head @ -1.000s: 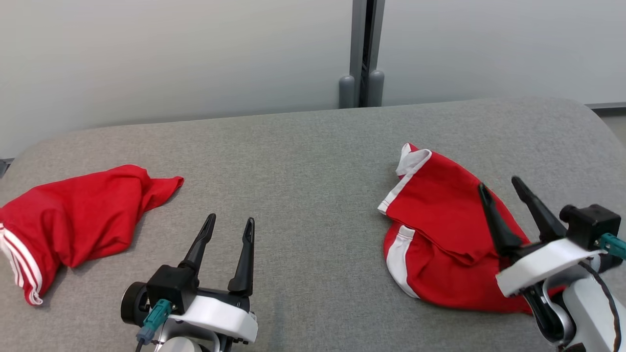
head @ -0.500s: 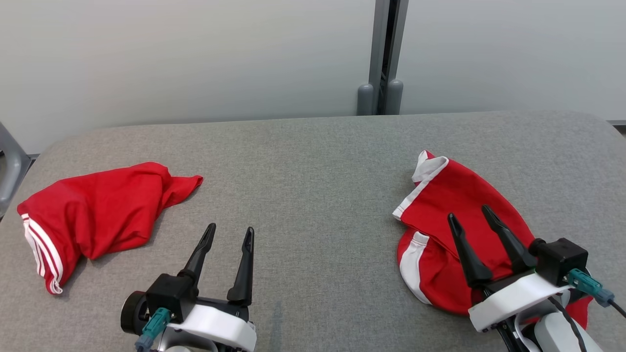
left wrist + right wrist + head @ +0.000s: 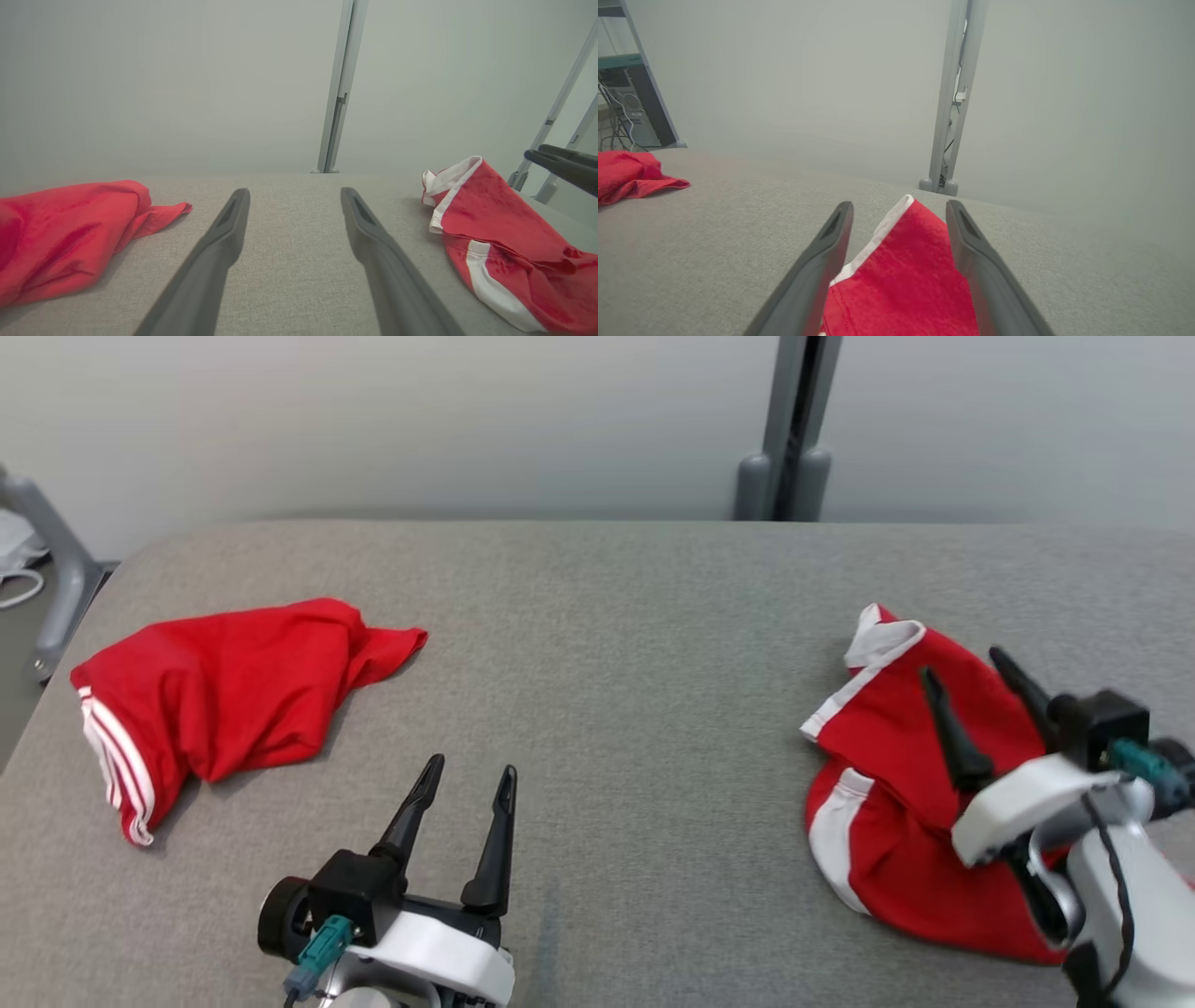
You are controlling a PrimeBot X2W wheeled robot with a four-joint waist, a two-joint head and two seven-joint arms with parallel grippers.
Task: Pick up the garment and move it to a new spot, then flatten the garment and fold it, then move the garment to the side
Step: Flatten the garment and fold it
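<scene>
Two crumpled soft red jersey pieces with white trim sit on the grey woven table [image 3: 597, 644]. The garment [image 3: 887, 737] is at the right, the second red piece [image 3: 224, 691] far left. The right gripper [image 3: 962, 665] hangs over the garment, fingers spread, gripping nothing. The left gripper [image 3: 472, 765] is spread wide too and empty, over bare fabric.

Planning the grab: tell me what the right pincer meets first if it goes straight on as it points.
That's unclear; the right pincer is held above the red garment with white trim, but whether going straight on would bring it to the garment or past it can't be told.
</scene>
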